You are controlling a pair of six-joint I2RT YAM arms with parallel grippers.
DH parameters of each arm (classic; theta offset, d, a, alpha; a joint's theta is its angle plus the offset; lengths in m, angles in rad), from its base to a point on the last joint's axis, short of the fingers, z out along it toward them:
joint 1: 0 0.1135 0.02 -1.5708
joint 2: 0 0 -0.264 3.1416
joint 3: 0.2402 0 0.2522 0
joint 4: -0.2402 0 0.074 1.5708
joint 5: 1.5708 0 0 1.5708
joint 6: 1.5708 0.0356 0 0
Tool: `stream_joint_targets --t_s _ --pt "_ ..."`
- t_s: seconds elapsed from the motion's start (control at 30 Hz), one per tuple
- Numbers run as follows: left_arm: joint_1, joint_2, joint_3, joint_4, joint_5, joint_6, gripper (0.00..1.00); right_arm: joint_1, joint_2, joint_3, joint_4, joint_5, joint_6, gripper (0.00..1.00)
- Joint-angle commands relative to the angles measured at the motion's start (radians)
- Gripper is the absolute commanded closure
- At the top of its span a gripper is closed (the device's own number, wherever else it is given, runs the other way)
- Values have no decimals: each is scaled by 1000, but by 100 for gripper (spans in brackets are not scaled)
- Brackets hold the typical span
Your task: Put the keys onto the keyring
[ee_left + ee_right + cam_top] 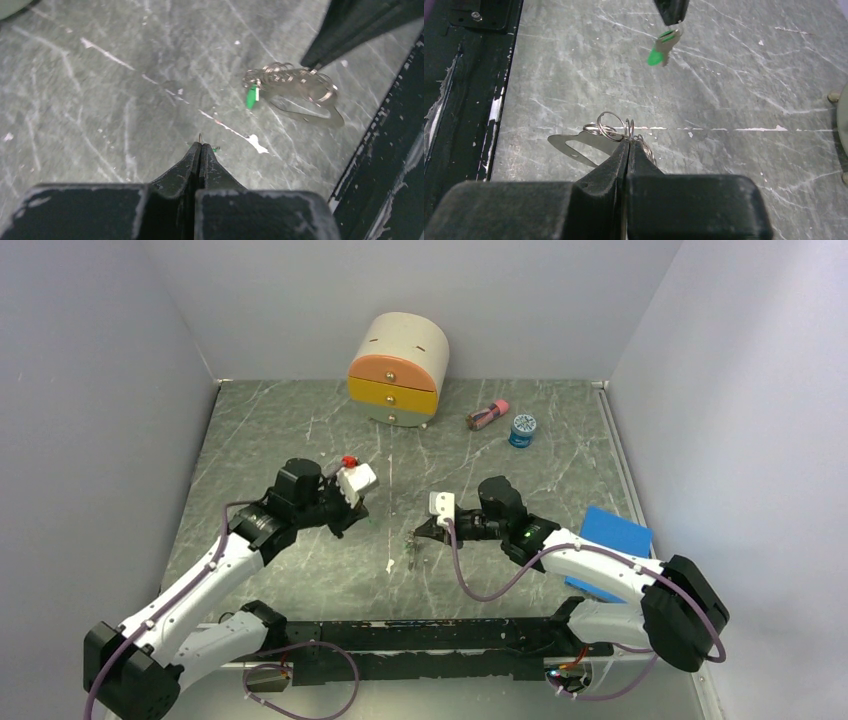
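My left gripper is shut on a key with a green head; in the right wrist view the key hangs from the left fingertips above the table. In the left wrist view only the key's metal tip and a bit of green show past the tips. My right gripper is shut on the keyring, a cluster of thin silvery rings with a flat metal tag. A second green key sits at the end of the keyring; whether it is threaded on, I cannot tell. The two grippers face each other, a short gap apart.
A round drawer unit stands at the back, with a pink tube and a small blue jar to its right. A blue pad lies by the right arm. A black rail runs along the near edge.
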Motion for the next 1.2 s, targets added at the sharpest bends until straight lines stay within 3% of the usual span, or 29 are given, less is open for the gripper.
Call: stream_joint_targets --t_s 0.0,0.3,0.53,0.8,1.17 --pt "-3 -55 -41 77 195 156 98 2 -30 0 39 -43 -26 100" --pt "-10 -113 -103 190 363 201 97 2 -24 -5 55 -82 -24 100" --pt "-24 -105 -107 250 441 151 97 3 -21 -1 45 -85 -30 100" --pt "-80 -87 -100 240 435 162 98 5 -15 -2 24 -90 -57 100" --pt "-129 -26 -122 325 425 62 97 4 -16 -5 22 -97 -65 100"
